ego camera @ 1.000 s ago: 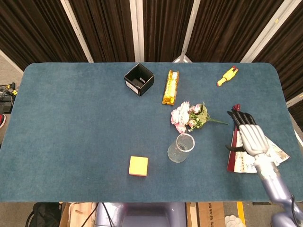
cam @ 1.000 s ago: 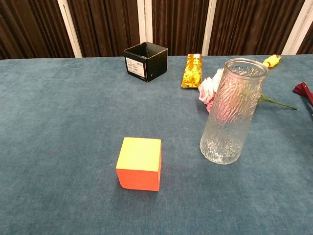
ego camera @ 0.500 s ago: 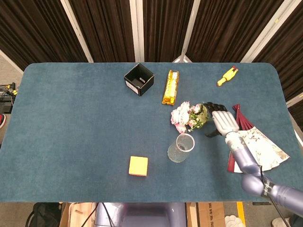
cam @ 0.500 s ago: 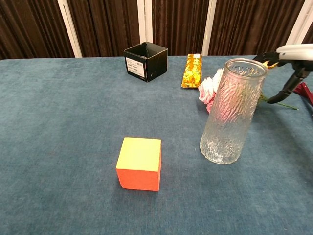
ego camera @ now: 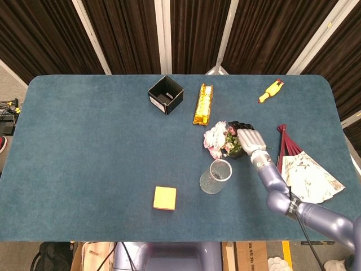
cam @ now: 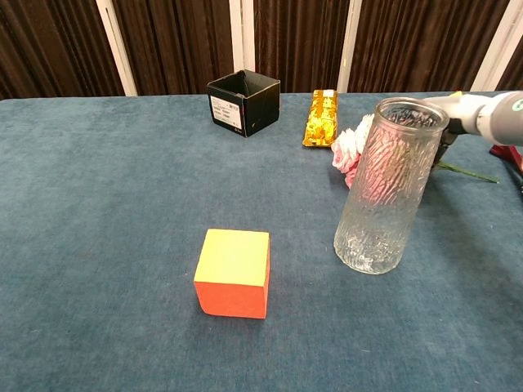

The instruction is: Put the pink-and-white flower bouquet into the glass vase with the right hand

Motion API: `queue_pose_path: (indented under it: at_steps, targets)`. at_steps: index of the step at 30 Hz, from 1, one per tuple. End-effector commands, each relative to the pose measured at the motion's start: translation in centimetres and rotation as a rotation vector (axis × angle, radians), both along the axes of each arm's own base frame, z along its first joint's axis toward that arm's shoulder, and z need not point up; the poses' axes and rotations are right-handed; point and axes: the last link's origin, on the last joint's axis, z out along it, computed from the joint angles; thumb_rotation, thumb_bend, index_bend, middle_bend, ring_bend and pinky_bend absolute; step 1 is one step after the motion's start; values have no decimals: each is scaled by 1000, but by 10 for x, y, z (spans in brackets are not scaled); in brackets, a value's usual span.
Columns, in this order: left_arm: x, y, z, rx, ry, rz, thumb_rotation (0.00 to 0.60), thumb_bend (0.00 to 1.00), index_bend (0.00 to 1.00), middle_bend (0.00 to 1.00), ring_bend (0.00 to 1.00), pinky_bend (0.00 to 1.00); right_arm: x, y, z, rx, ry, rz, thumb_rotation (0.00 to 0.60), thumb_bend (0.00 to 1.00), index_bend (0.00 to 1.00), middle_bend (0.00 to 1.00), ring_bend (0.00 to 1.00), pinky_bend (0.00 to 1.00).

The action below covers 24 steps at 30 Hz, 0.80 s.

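Bouquet (ego camera: pixel 221 138) lying flat, blooms pointing left, right hand (ego camera: pixel 248 141) over its stems, grasp unclear, vase (ego camera: pixel 215 176) upright.

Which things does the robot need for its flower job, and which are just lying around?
Needed: pink-and-white flower bouquet, tall ribbed glass vase, right robot hand.
Lying around: black open box, gold snack packet, yellow rubber chicken, orange-yellow cube, folding paper fan.

Bright, even overhead light, soft faint shadows, both views sharp, with mild wide-angle bending at the edges.
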Motion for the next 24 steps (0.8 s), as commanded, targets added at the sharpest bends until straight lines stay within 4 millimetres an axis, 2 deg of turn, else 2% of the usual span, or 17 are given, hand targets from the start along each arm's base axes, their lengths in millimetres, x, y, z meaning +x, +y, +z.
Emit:
queue_pose_path:
  at_steps: [1,6,11,16,19,24]
  targets:
    - [2,3,-4,-19,-1,-5,600,248,71,0,0,22,5,-9,-16,22,-7,-7,600,181,54,45,28,0]
    - [0,3,-3,-8,-3,8,600,249,74,0,0,23,9,-13,-21,20,-12,-4,600,182,60,68,62,0]
    - [0,4,-3,-10,-4,12,600,248,86,0,0,23,16,-17,-21,5,-36,7,600,182,177,225,203,0]
    - [0,4,-4,-18,-5,12,600,248,90,0,0,23,22,-16,-21,-2,-50,26,600,182,300,340,330,0]
    - [0,5,-4,-21,-6,14,600,249,91,0,0,23,25,-16,-22,-13,-53,35,600,182,341,385,379,0]
    - [-1,5,-4,-23,-8,17,600,248,92,0,0,23,23,-13,-22,5,-41,44,600,182,377,406,409,0]
